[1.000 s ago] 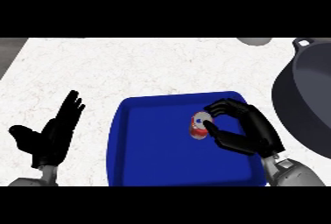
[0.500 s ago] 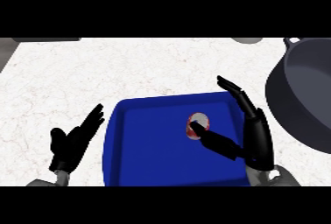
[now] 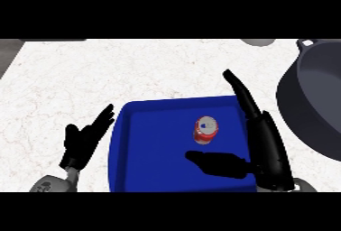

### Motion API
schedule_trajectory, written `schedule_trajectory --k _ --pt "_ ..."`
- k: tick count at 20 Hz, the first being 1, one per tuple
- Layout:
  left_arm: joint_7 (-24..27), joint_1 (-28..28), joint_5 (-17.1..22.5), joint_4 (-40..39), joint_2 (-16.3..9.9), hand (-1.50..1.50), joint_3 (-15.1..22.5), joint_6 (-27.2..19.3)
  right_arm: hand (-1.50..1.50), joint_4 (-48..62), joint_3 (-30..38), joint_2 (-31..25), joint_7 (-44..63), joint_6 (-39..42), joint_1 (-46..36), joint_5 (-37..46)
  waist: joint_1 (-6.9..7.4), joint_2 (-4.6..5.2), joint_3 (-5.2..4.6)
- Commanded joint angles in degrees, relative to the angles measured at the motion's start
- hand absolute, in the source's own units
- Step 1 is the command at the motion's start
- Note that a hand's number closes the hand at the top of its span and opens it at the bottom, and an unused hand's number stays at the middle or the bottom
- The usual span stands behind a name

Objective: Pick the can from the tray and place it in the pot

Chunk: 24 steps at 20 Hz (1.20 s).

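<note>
We see a white speckled counter [image 3: 133, 67] holding a blue tray [image 3: 153, 153] and a grey pot [image 3: 313, 103]. Our right hand [image 3: 256, 149] spreads straight fingers beside the can [image 3: 205, 129], untouched; our left hand [image 3: 83, 142] rests open.

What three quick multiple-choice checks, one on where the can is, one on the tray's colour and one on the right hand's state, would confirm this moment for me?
1. Where is the can?
A. in the pot
B. on the tray
C. on the bare counter

2. What colour is the tray?
A. blue
B. green
C. white

3. What is the right hand doing?
A. curled round the can
B. resting inside the pot
C. open beside the can, not touching it

Answers:
1 B, since the can lies within the tray's rim, while the pot stands to the right.
2 A, since its whole floor and rim show deep blue against the pale counter.
3 C, since the fingers stretch straight and the thumb points left below the can, with tray floor showing between.
</note>
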<state>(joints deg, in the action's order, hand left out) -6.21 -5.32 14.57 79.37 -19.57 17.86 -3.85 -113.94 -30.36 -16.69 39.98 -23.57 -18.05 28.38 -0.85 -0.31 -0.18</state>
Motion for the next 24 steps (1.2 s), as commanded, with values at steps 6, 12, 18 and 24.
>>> schedule_trajectory --k 6,12,18,24 --pt "0.6 -2.58 0.73 -2.86 -0.99 0.0 -3.19 4.56 -1.5 6.7 6.59 6.39 16.17 9.73 -8.97 -6.88 1.19 0.49 0.14" --pt "-0.25 -1.73 -1.35 -1.85 1.92 0.0 -1.53 1.62 -1.5 12.72 3.21 4.16 16.5 19.58 -5.48 -14.83 1.33 0.49 0.17" --pt "-1.22 -3.53 -4.2 -3.89 4.91 0.0 -2.63 2.23 -1.5 17.39 5.92 3.27 6.84 21.85 -0.67 -11.78 0.8 0.35 0.18" --pt "0.87 -2.44 -4.5 -5.95 3.84 0.0 -6.86 6.76 -1.5 19.84 9.79 5.6 -1.48 19.23 2.49 -7.31 0.87 0.34 0.17"
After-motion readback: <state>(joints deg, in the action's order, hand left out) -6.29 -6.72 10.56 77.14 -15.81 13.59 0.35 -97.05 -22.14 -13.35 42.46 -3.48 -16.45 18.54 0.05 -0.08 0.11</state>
